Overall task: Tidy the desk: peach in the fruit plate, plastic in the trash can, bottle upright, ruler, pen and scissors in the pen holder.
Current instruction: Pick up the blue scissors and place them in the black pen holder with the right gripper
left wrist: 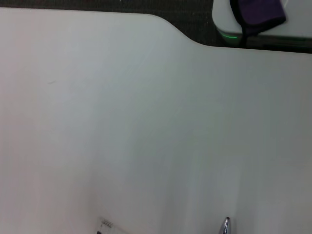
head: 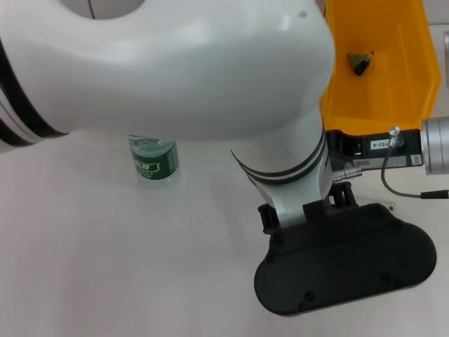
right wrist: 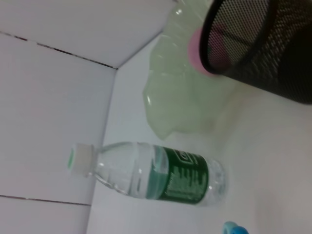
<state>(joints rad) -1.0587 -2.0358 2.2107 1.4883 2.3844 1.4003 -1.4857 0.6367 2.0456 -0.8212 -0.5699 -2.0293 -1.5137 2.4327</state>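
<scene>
One white arm (head: 175, 63) spans the desk (head: 105, 267) — elbow bent downward.

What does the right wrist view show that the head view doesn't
Only the right wrist view shows the black mesh pen holder, the pale green fruit plate with something pink on it, and the bottle's white cap. Only the head view shows the orange trash can holding a dark scrap, plus the robot's arm. Both show the water bottle standing on the white desk.
</scene>
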